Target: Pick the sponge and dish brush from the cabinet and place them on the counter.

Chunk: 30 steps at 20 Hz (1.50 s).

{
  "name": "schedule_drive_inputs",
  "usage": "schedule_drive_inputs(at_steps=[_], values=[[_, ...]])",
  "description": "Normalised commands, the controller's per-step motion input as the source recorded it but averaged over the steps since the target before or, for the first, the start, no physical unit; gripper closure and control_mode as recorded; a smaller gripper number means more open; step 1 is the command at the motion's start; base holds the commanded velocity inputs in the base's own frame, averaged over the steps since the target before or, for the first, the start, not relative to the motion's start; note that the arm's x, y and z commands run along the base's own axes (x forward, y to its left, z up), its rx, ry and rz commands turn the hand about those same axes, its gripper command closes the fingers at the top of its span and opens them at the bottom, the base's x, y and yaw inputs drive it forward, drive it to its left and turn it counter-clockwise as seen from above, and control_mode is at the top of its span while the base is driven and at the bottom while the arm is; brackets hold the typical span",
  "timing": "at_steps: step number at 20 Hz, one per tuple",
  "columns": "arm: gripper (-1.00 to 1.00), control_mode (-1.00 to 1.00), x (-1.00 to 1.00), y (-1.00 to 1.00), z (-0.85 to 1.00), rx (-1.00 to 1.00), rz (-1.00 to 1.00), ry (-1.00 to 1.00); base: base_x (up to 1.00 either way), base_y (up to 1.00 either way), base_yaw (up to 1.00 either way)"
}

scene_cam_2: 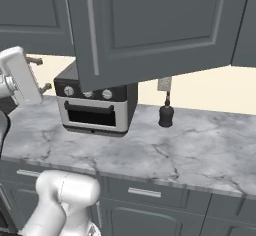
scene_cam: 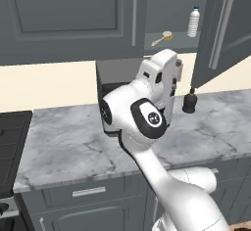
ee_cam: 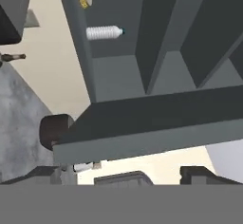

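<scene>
You've got the dark grey upper wall cabinet (scene_cam: 215, 29) open, door swung out. On its grey inner shelf the cream-handled dish brush with the round tan bristle head (scene_cam: 162, 38) lies just left of the clear plastic bottle (scene_cam: 194, 22). The white arm's two-finger gripper (scene_cam_2: 40, 74) sits below that shelf, above the grey-white marbled stone counter (scene_cam: 68, 142), near the black toaster oven (scene_cam_2: 95, 107). Can't tell jaw state. Small black dispenser (scene_cam_2: 166, 114) stands on the counter right of the oven.
</scene>
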Motion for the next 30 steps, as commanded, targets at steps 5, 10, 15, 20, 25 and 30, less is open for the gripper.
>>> schedule_drive_inputs(at_steps=[5,10,15,20,25,30], values=[[-1.00,-1.00,0.58,-0.08,0.00,0.00,-0.18,0.00,0.00,0.00,0.00],[-1.00,-1.00,0.52,-0.16,0.00,0.00,-0.21,0.00,0.00,0.00,0.00],[-1.00,-1.00,0.47,-0.18,0.00,0.00,-0.25,0.00,0.00,0.00,0.00],[-1.00,-1.00,0.23,-0.32,0.01,0.00,-0.27,0.00,0.00,0.00,0.00],[-1.00,-1.00,0.21,-0.28,0.04,0.01,-0.27,-0.03,0.00,0.00,0.00],[-1.00,-1.00,0.03,-0.35,0.05,0.02,-0.26,-0.08,0.00,0.00,0.00]])
